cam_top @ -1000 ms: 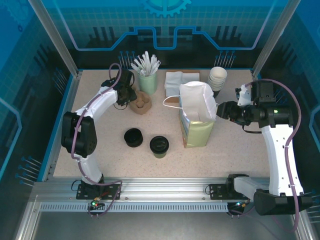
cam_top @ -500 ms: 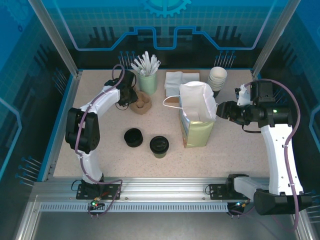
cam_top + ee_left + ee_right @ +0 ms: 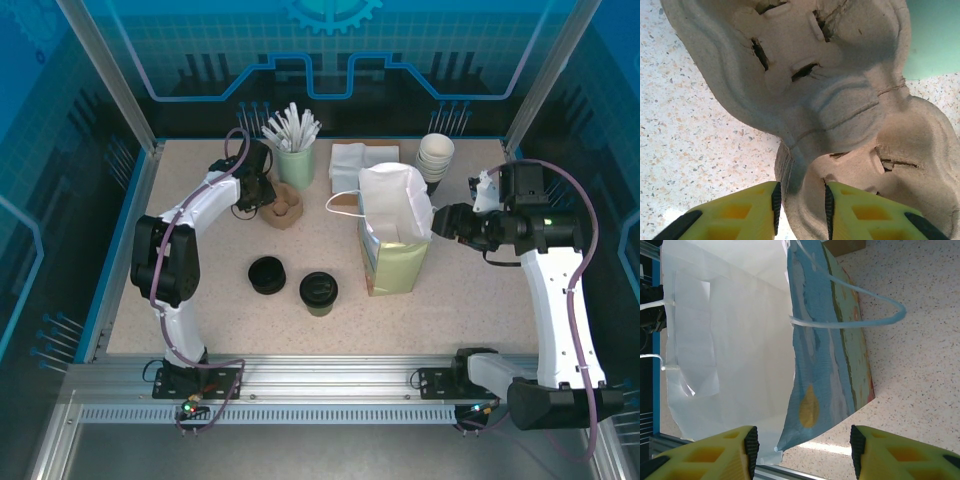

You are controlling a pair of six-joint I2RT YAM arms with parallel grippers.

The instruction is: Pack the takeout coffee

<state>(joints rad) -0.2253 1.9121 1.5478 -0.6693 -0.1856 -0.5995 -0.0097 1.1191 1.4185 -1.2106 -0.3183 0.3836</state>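
Note:
The takeout coffee (image 3: 318,291), a small dark cup with a black lid, stands on the table at front centre, apart from both grippers. Behind it to the left lies a brown cardboard cup carrier (image 3: 285,208). My left gripper (image 3: 258,190) is at its left side. In the left wrist view the left gripper (image 3: 801,200) is part open at a rim wall of the carrier (image 3: 840,100), not yet gripping it. The paper bag (image 3: 395,250) stands open at centre right. My right gripper (image 3: 440,222) is open beside its right edge. In the right wrist view the bag (image 3: 730,340) has its lower corner between the spread fingers of the right gripper (image 3: 804,445), untouched.
A low black round piece (image 3: 267,274) lies left of the coffee. Along the back stand a green holder with white sticks (image 3: 295,160), white napkins (image 3: 355,158) and a stack of white cups (image 3: 434,158). Blue walls close the table's sides and back.
My left arm shifted slightly and its jaws narrowed a little. The right arm, bag and coffee have not moved.

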